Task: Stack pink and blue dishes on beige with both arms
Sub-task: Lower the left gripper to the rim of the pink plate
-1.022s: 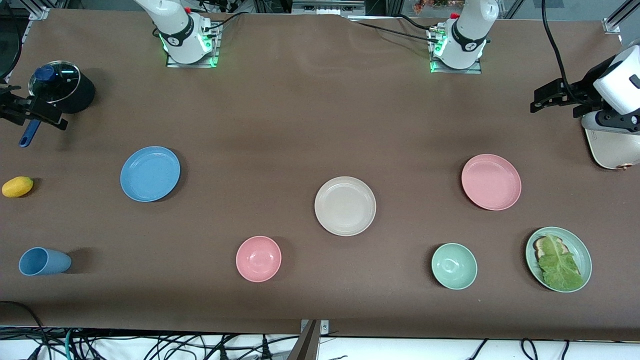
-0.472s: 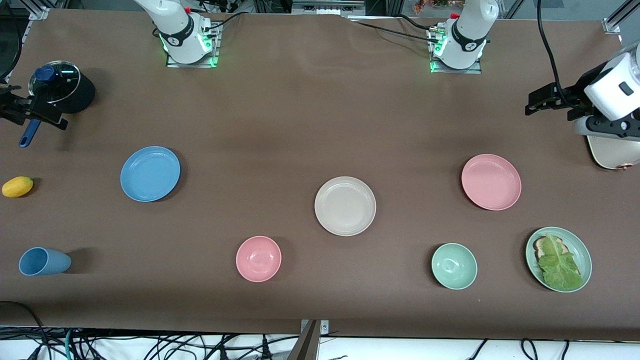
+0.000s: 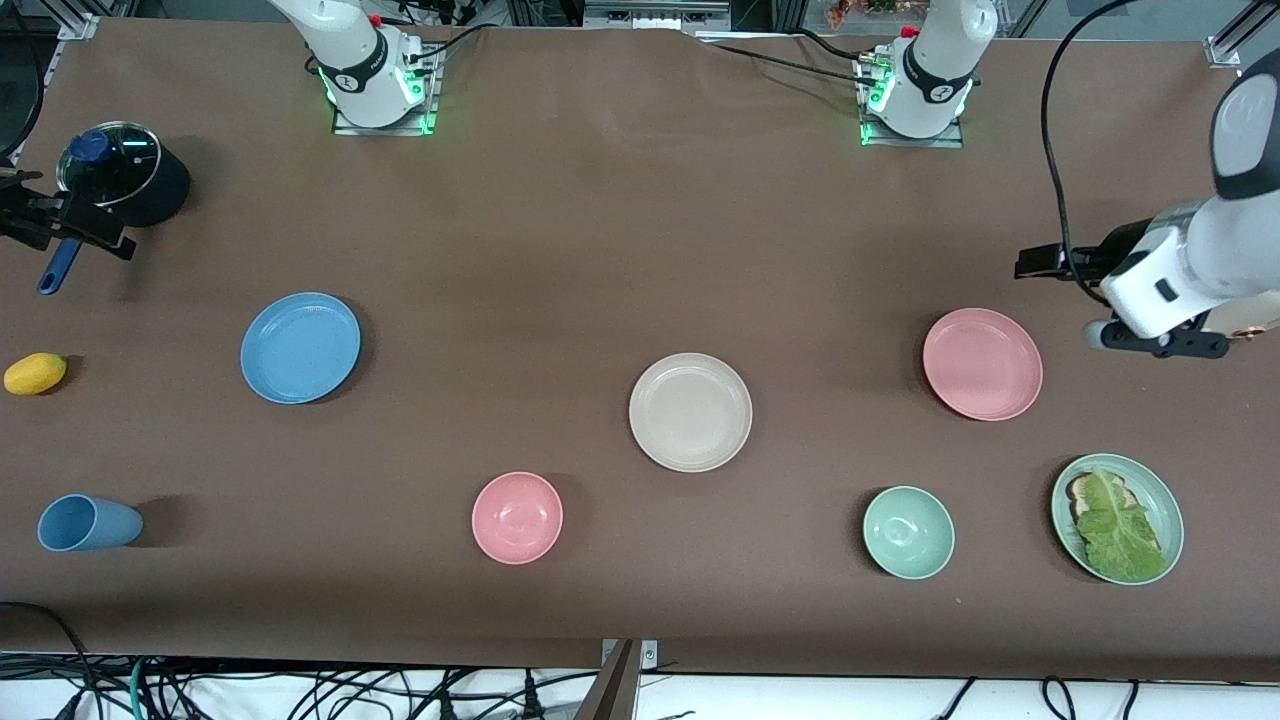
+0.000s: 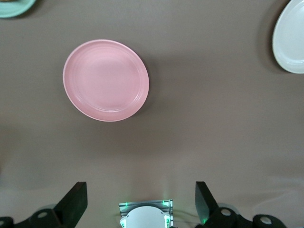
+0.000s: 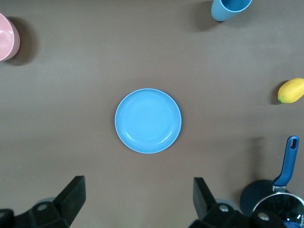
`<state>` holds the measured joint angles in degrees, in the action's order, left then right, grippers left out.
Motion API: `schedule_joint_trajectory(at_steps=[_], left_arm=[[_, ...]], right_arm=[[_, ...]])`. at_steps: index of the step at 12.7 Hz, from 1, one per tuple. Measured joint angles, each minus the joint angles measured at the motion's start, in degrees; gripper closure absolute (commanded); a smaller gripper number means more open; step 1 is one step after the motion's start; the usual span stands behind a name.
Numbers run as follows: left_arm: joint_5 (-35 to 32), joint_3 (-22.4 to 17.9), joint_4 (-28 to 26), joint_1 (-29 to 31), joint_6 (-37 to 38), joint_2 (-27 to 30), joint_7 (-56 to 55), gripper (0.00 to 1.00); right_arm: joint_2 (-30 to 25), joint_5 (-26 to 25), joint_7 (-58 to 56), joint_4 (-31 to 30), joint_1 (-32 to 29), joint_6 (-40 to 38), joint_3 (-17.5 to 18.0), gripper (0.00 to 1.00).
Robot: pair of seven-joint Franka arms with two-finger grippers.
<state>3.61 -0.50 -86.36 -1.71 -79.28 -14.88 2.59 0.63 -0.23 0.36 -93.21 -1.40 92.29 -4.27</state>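
On the table [image 3: 600, 250], pink plate [image 3: 982, 363], beige plate [image 3: 690, 411], blue plate [image 3: 300, 347], all apart.

From my station I find no legible text, label, brand name, number or sign in any current view. The small dark marks on the black collars of the two glossy white arm bases [image 3: 365, 70] [image 3: 930, 80] are too small for me to read. The dishes and the brown desk [image 3: 600, 250] carry no printing.
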Motion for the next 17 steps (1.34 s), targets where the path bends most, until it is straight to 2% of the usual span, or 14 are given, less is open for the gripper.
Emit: schedule_joint_trajectory(at_steps=[7, 10, 15, 17], left_arm=[[0.2, -0.1, 0.3, 1.1, -1.5, -6.4, 0.0, 0.0], [6.4, -0.6, 0.6, 6.0, -4.9, -7.9, 1.4, 0.0], [16.7, -9.1, 0.5, 7.7, -8.6, -11.8, 15.2, 0.0], [19.3, -11.3, 0.3, 7.8, -11.2, -13.8, 20.0, 0.0]], right_arm=[[0.0, 0.0, 0.0, 0.0, 0.0, 0.0, 0.0, 0.0], [0.0, 0.0, 0.0, 0.0, 0.0, 0.0, 0.0, 0.0], [0.0, 0.0, 0.0, 0.0, 0.0, 0.0, 0.0, 0.0], [0.0, 0.0, 0.0, 0.0, 0.0, 0.0, 0.0, 0.0]])
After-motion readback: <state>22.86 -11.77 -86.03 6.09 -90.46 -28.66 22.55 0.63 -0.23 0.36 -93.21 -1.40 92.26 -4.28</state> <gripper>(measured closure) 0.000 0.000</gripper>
